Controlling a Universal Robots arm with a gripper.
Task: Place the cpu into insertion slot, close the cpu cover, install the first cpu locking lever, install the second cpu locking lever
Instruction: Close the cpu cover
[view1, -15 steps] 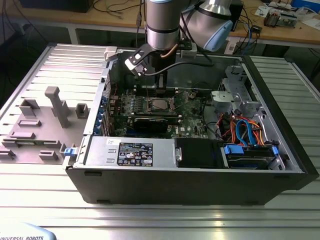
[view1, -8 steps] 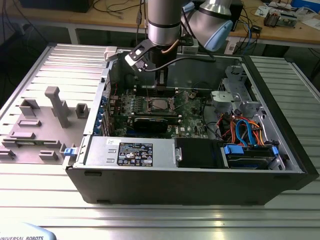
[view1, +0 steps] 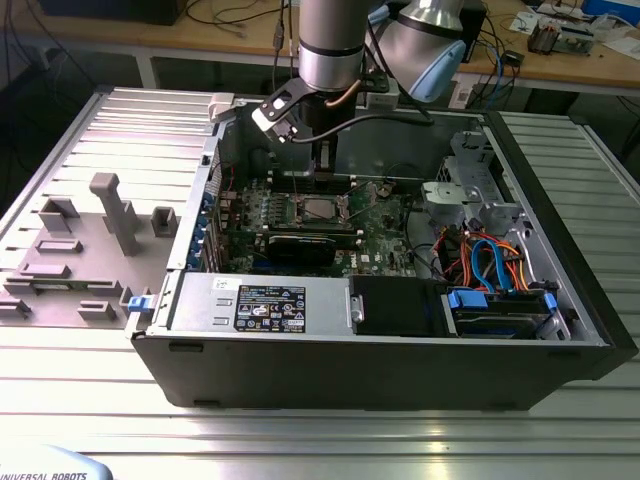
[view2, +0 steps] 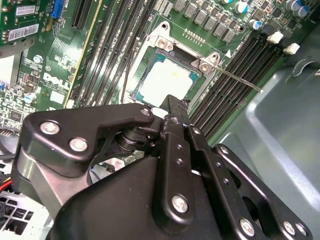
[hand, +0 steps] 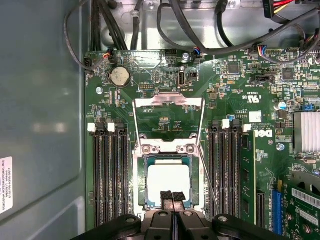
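The cpu (hand: 168, 181) lies flat in the socket on the green motherboard (hand: 230, 90), silvery top up; it also shows in the second wrist view as the cpu (view2: 167, 80). The cpu cover (hand: 169, 100), a thin silvery frame, stands swung open beyond the socket. One thin locking lever (hand: 208, 176) runs unlatched along the socket's side, also seen as the lever (view2: 235, 78). My gripper (hand: 172, 196) hovers just over the cpu's near edge, fingers shut together with nothing between them. In the exterior view the arm reaches down into the open computer case above the socket (view1: 318, 208).
Black memory slots (hand: 109, 175) flank the socket on both sides. A long black card (view1: 300, 246) sits in front of it, with a power supply (view1: 265, 300) and a drive bay with blue cables (view1: 495, 270) nearer. A grey fixture plate (view1: 80, 250) lies at the exterior view's left.
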